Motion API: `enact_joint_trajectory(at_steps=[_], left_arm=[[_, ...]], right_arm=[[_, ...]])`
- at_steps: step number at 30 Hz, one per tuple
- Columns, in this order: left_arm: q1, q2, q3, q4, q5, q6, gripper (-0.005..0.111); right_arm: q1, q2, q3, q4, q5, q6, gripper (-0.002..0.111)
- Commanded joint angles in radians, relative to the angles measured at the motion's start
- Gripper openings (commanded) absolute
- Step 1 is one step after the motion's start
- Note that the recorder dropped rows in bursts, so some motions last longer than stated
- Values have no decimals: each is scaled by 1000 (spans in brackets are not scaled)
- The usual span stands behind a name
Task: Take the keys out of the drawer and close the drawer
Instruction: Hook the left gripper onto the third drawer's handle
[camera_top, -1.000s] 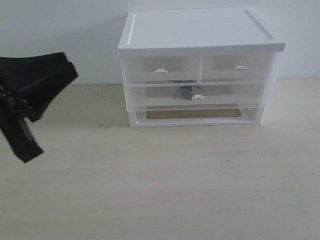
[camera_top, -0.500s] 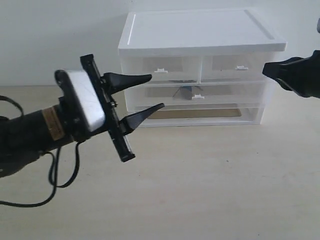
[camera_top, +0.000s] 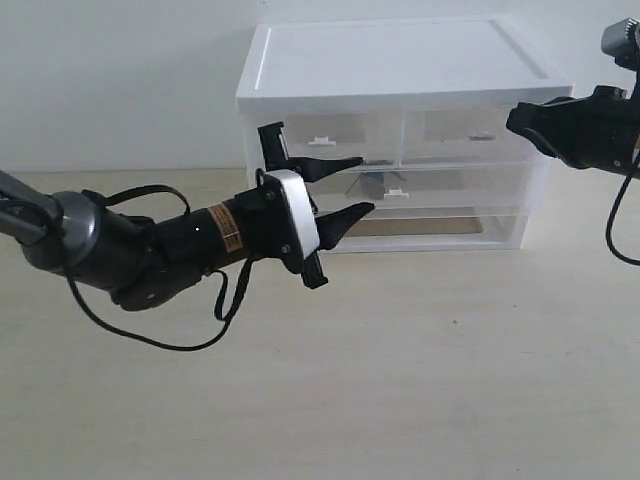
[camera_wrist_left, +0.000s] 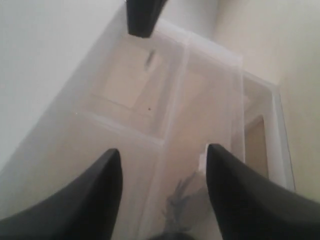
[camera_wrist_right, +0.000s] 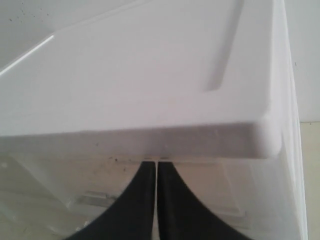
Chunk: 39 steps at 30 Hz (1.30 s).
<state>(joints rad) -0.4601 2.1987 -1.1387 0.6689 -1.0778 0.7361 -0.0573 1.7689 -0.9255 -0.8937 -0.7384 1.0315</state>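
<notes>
The keys (camera_top: 376, 184) show as a dark bunch through the translucent front of the wide drawer (camera_top: 470, 187), just left of its small white tab handle (camera_top: 397, 194). The drawer sits pushed in. My left gripper (camera_top: 366, 184) is open, right in front of the drawer, with its fingertips above and below the keys' spot and nothing between them. In the left wrist view the keys (camera_wrist_left: 177, 200) are a blur behind the drawer wall, between the open fingers (camera_wrist_left: 107, 170). My right gripper (camera_top: 514, 120) is shut and empty at the cabinet's upper right corner, its tips (camera_wrist_right: 156, 165) just under the lid.
The white drawer cabinet (camera_top: 400, 60) stands at the back of a pale wooden table (camera_top: 400, 380), against a white wall. Two half-width drawers (camera_top: 320, 135) lie above the wide one, and an open bottom frame (camera_top: 390, 228) below it. The left arm's black cable (camera_top: 150, 335) hangs over the table.
My left arm has swung in from the left and now points its open fingers at the wide drawer's front. The right gripper has come in from the right to the cabinet's corner.
</notes>
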Motion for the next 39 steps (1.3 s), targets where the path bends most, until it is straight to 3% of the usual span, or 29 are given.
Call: enact_joint_trajectory(at_steps=[1,4,9,17,23,30,35,39], left_arm=[[-29,44,-101,23,153,11,48],[-49,59,-142,35,171,69,48],[-83,80,-218,62,319,116,48],[-107,147,-292,60,375,137,48],[-107,168,-344,-76,374,241,48],[-109,183,-365,-81,376,271,47],[-109,183,-367,-165,468,405,9],[-109,183,-367,-167,488,461,4]], right_arm=[[-3,-2,-7,-3,-21,2,0],[-3,-2,-7,-3,-21,2,0],[-3,-2,-7,-5,-20,2,0],[-3,-2,-7,-5,-20,2,0],[-3,-2,-7,-3,-20,-1,0],[-3,-2,-7,-3,-22,-3,0],[-3,-2,-7,-5,-22,-8,0],[-3,-2,-7,-9,-22,-12,0]])
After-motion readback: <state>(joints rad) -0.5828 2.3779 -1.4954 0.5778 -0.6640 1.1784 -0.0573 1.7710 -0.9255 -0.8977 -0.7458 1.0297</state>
